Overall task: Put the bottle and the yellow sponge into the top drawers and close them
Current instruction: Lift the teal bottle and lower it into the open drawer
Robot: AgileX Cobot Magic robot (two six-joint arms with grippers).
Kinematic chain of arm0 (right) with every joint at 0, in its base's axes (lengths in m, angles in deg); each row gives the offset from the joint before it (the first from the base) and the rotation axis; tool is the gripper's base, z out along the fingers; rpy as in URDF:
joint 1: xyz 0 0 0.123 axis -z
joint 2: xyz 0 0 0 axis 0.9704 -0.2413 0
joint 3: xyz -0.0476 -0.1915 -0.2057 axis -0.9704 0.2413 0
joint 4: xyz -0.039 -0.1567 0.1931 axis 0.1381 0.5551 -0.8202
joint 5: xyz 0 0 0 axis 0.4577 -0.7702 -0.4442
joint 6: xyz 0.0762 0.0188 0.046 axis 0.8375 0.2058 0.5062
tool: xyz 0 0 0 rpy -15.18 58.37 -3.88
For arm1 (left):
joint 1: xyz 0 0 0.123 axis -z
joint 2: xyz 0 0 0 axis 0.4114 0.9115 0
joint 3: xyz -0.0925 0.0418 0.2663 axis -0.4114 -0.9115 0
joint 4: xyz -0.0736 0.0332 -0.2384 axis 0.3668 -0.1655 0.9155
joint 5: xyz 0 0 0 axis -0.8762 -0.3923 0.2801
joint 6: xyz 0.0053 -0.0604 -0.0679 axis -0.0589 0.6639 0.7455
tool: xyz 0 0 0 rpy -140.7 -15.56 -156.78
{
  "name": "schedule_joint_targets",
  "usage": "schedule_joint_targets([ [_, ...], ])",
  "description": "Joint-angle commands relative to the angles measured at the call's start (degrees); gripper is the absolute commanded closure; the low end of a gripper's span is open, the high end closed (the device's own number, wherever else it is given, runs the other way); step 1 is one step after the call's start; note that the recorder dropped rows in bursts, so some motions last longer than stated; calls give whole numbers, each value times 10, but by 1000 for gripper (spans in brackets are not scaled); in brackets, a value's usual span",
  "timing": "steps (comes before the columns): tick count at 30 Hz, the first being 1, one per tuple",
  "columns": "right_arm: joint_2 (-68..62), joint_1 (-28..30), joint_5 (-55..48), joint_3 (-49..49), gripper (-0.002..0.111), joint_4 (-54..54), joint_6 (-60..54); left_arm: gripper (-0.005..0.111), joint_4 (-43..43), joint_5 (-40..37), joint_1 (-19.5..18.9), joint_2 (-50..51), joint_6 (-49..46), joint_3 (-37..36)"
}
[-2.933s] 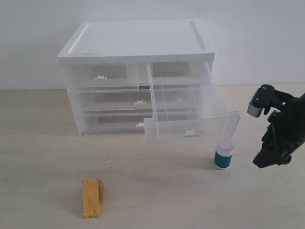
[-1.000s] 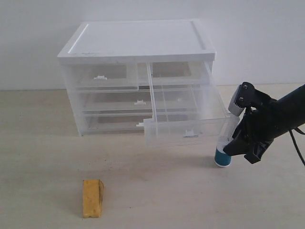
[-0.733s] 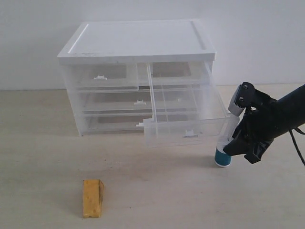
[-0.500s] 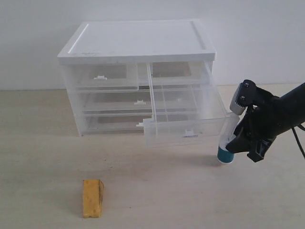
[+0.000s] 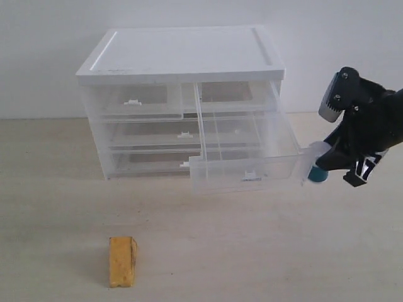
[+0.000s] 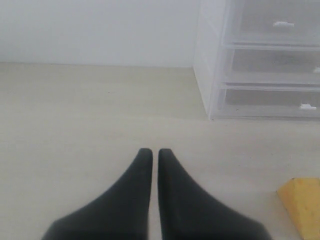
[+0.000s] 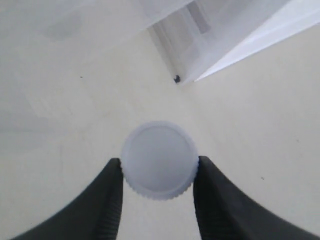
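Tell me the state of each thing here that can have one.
bottle: gripped in right tool, off the table
right tool: shut on bottle
left tool: shut, empty
sponge: lying on table, not held
right top drawer: pulled out, empty
left top drawer: shut
middle drawer: shut
bottom drawer: shut

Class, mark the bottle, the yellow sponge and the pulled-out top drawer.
bottle (image 7: pixel 159 160), right wrist view, centre of its white cap
yellow sponge (image 5: pixel 120 261), exterior view, middle of its upper face
pulled-out top drawer (image 5: pixel 223 173), exterior view, its clear front wall
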Motion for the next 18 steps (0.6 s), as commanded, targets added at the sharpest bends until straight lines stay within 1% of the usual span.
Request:
schedule_joint_targets([
  [1,48,1,28,2,108,50,70,103,3,0,-2,-1,-4,-2],
  [7,117,1,73,2,108,50,145,103,3,0,-2,-1,-4,-2],
  [12,173,1,69,-6,108,20,169,103,3,0,-2,-1,-4,-2],
  [15,201,0,40,-16,108,-45,169,103,3,0,-2,-1,-4,-2],
  [16,213,0,5,-28,108,-79,171,103,3,0,-2,-1,-4,-2],
  [18,218,-1,-59,-42,108,-114,178,103,3,0,-2,-1,-4,-2],
])
